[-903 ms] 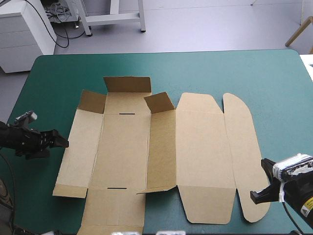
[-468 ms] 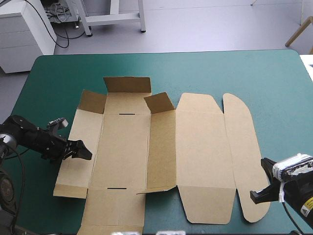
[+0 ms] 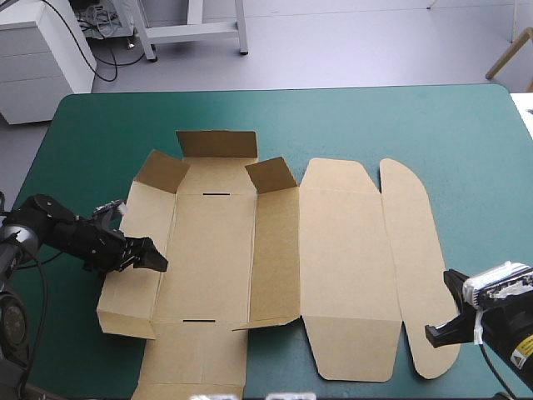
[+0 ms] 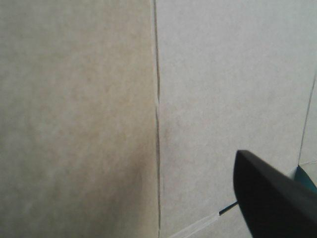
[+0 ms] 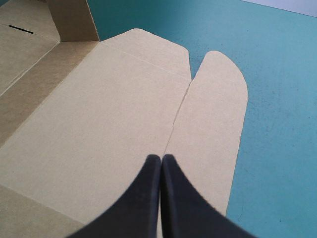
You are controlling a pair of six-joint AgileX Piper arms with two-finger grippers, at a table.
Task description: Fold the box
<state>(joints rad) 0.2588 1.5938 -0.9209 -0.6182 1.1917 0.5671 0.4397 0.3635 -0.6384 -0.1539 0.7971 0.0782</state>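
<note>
Bright, even light falls from above on the box (image 3: pixel 333 250), and shadows are soft and short: a thin dark line on the teal-green cover (image 3: pixel 400 125) under the box's near edge, and dimmer inner faces on its raised flaps (the two far corner ones). In the left wrist view, board beside a crease is shaded browner.

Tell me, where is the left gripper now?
In the high view, the left gripper is at the left side of the table, over the partly raised left wall of the brown box.
</note>
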